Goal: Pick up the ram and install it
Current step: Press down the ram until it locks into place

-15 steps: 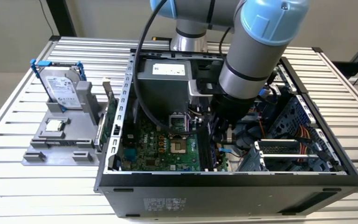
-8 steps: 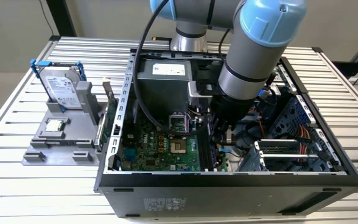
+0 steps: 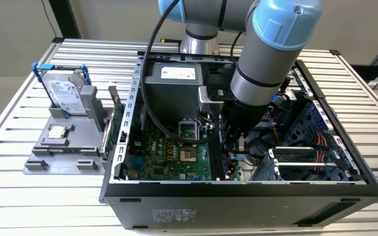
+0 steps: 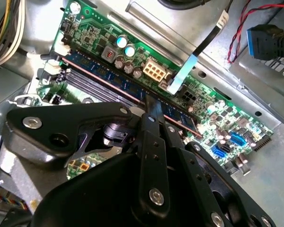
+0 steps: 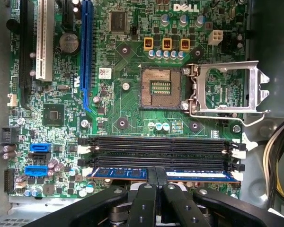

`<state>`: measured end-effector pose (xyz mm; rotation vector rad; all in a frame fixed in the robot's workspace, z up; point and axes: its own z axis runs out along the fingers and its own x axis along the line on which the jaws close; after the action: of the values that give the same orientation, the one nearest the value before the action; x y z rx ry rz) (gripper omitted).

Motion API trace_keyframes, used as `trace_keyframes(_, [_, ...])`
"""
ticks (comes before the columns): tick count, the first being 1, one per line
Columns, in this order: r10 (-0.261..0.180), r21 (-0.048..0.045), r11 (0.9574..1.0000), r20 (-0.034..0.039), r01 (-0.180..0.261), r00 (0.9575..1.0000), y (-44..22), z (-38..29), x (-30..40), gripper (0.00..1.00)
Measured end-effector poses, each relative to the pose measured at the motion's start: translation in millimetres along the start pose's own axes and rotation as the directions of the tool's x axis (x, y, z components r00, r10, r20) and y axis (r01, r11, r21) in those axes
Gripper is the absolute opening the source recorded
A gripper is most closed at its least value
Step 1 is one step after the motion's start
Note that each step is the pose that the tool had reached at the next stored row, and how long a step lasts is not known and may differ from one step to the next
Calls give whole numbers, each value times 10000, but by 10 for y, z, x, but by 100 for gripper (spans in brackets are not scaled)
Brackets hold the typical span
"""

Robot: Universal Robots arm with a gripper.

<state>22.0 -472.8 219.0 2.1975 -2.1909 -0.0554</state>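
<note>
Exterior view: the arm reaches down into the open computer case (image 3: 241,189) standing on the slatted worktop (image 3: 18,196). Its claw (image 3: 236,147) is low over the motherboard (image 3: 169,157), near the case's front wall. Off toward the worktop's edge at the exterior view's left, a grey holder (image 3: 64,147) carries the hard drive (image 3: 66,96) in its blue frame and a small silver processor (image 3: 58,132). White labels sit on the drive and on the power supply (image 3: 175,81), but their print is too small to make out.

Second wrist view: the claw (image 4: 151,111) is pinched on the ram (image 4: 123,87), which runs with its blue circuit board along a memory slot, apparently seated in it.

First wrist view: the claw (image 5: 156,182) grips the ram (image 5: 118,173) mid-length at the slot nearest the board's edge. Three black slots (image 5: 156,151) lie beside it, and the open processor socket (image 5: 161,89) beyond.
</note>
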Motion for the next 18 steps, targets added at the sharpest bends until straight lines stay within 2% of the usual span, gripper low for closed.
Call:
trace_keyframes(5, [1,-1,10000,3,-1,10000,0,-5,0,0])
trace_keyframes(9, [-1,-12,10000,12,1,10000,2,-45,-2,0])
trace_keyframes(13, [0,-43,10000,1,0,10000,6,-117,0,0])
trace_keyframes(14, [1,-50,10000,0,-1,10000,9,-169,0,0])
trace_keyframes(18, [-1,-81,10000,0,1,10000,13,-251,0,0])
